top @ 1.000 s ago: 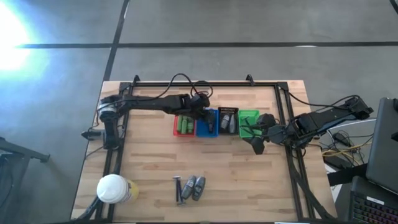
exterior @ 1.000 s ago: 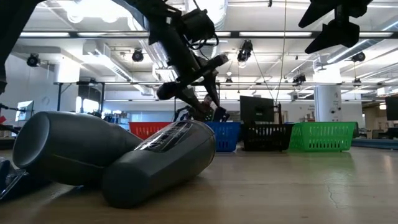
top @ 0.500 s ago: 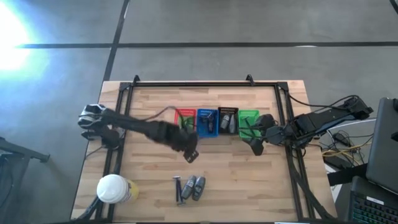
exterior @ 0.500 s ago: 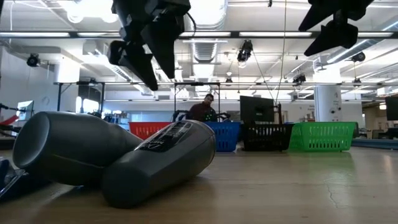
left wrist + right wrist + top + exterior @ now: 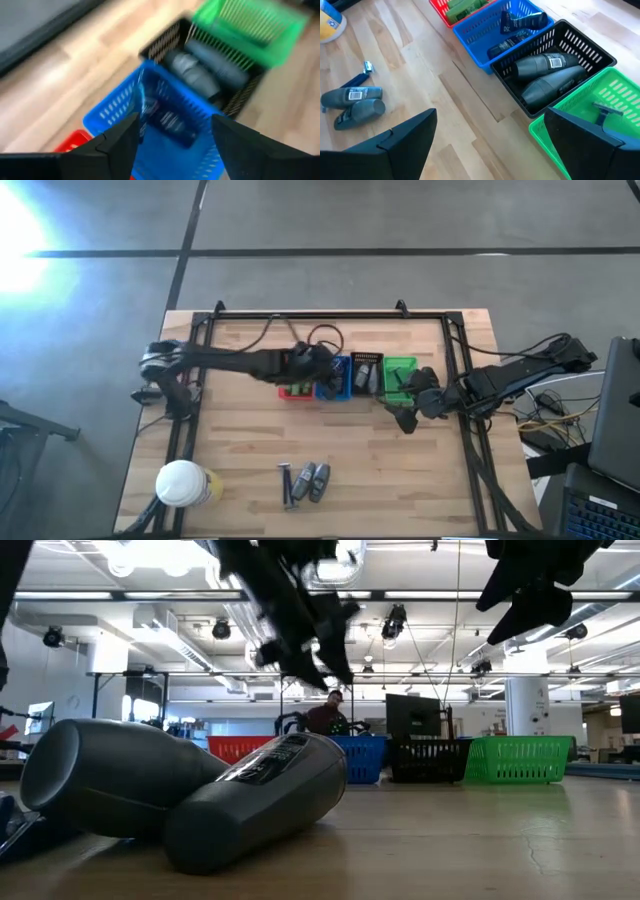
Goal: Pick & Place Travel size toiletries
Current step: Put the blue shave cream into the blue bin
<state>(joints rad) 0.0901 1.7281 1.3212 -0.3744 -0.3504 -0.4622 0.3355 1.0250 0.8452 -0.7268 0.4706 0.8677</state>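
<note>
Two grey-silver oval pieces (image 5: 315,480) and a thin dark stick (image 5: 288,483) lie on the table near its near edge; they also show in the right wrist view (image 5: 357,100). Green packets (image 5: 465,7) lie in the red basket, dark tubes (image 5: 515,27) in the blue basket, grey oval pieces (image 5: 550,72) in the black basket, and a dark stick (image 5: 602,112) in the green basket. My left gripper (image 5: 322,363) hangs open and empty above the blue basket (image 5: 115,120). My right gripper (image 5: 404,416) is open and empty, in the air just near of the green basket (image 5: 403,363).
The four baskets stand in a row at mid-table: red (image 5: 290,391), blue (image 5: 335,393), black (image 5: 367,358), green. A big white-lidded yellowish jar (image 5: 183,483) stands at the near left corner. A black frame (image 5: 300,315) runs along the table's edges.
My left gripper has swung from above the baskets toward the near edge, over the bare table, and then back above the blue basket. The pieces on the table have stayed where they were. My right gripper has sunk a little.
</note>
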